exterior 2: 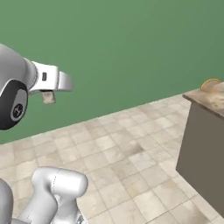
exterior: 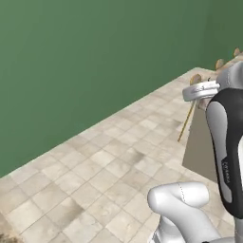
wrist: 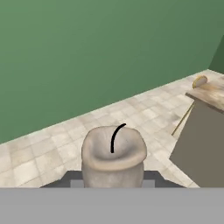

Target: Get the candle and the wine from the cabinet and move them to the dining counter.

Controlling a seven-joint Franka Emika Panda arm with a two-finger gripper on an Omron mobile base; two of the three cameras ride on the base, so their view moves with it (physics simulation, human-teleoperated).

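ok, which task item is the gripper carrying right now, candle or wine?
The candle, held between the tips of the gripper. It's a short, pale stub with a curved black wick, not a tall dark bottle with a slim neck.

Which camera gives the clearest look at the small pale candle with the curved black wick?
The hand view: the small pale stubby candle sits close and centred, dished top and curved black wick plain, between the gripper tips. In the right base view it is a small pale block under the hand.
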